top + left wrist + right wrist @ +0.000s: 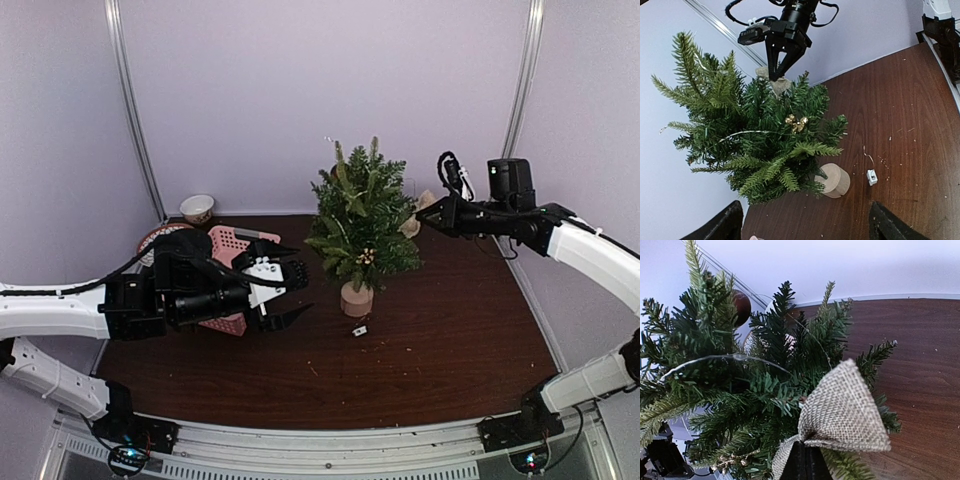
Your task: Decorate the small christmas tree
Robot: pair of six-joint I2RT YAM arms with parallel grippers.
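My right tool (pixel 776 76) clamped on burlap bow (pixel 840 412) | small christmas tree (pixel 362 225) upright, just left, bow touching branches | left tool (pixel 293 295) apart, farther.

The small christmas tree (pixel 362 222): bushy, dark green, upright on its pale round stump (pixel 356 298), centre rear of the table (pixel 450 350); gold ornament (pixel 796 123) attached.

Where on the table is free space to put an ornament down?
Free: the table strip between the stump of the tree and the near edge, and the right side past the tree. Crowded: back left, with the basket, the bowl and the left gripper.
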